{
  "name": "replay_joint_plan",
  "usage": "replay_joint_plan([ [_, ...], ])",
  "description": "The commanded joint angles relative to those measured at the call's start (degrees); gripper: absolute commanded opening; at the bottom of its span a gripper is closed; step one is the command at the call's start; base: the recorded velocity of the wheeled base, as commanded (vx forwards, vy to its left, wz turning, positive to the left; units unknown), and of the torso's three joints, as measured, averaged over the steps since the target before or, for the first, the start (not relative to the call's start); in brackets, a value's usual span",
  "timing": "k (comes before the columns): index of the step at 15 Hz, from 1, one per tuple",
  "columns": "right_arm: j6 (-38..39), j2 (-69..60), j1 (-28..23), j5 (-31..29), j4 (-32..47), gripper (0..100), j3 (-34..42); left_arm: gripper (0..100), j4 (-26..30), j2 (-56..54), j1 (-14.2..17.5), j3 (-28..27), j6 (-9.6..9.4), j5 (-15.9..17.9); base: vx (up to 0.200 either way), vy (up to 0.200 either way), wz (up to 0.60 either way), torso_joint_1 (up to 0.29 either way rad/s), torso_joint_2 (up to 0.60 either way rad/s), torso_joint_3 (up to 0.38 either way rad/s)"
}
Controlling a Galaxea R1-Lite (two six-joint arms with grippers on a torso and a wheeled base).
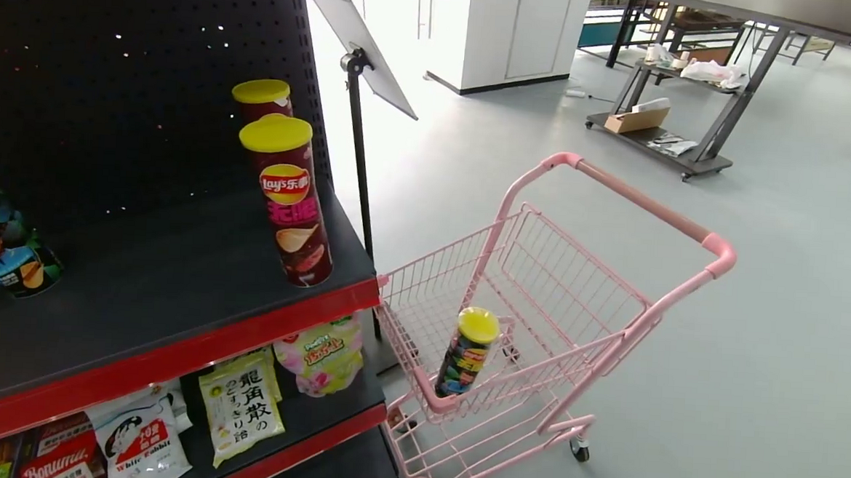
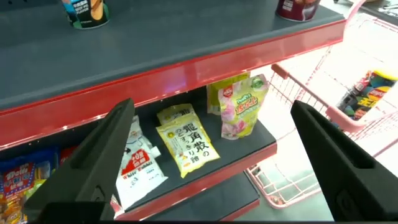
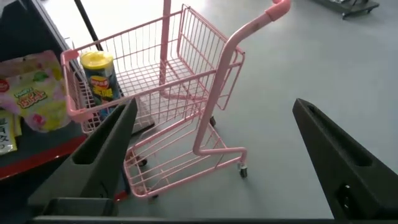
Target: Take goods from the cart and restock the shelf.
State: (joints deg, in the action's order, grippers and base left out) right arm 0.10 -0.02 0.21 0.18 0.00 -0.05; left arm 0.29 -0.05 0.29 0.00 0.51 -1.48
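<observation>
A pink wire cart [image 1: 568, 297] stands on the floor right of the shelf [image 1: 175, 291]. A dark chip can with a yellow lid [image 1: 467, 352] stands upright in the cart's front corner; the can [image 3: 101, 77] and the cart [image 3: 186, 93] appear in the right wrist view, the can [image 2: 367, 93] again in the left wrist view. Two maroon chip cans with yellow lids [image 1: 287, 199] stand on the top shelf board near its right end. My left gripper [image 2: 211, 162] is open, facing the lower shelf. My right gripper [image 3: 211, 158] is open above the floor by the cart.
A dark-printed can [image 1: 3, 242] stands at the shelf's left. Snack bags [image 1: 242, 397] sit on the lower shelf level. A tilted board on a black stand [image 1: 361, 82] rises behind the shelf end. A black rack with boxes [image 1: 664, 128] stands far back. Grey floor lies right of the cart.
</observation>
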Motion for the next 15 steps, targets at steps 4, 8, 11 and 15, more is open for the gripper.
replay_joint_plan([
  [4,0.0,0.0,0.1,0.0,0.0,100,0.0,100,0.0,0.0,0.1,0.0,0.02,0.0,0.0,0.0,0.0,-0.046,0.12,0.073],
  [8,0.6,0.0,0.1,-0.1,0.0,100,0.0,100,0.0,0.0,0.1,0.0,0.02,0.0,0.0,0.0,0.0,-0.133,0.35,0.209],
  [11,0.5,0.0,0.1,-0.1,0.0,100,0.0,100,0.0,0.0,0.1,0.0,0.02,0.0,0.0,0.0,0.0,-0.146,0.38,0.233],
  [15,0.5,0.0,0.1,0.0,0.0,100,0.0,100,0.0,0.0,0.1,0.0,0.02,-0.1,0.0,0.0,0.0,-0.146,0.41,0.26],
])
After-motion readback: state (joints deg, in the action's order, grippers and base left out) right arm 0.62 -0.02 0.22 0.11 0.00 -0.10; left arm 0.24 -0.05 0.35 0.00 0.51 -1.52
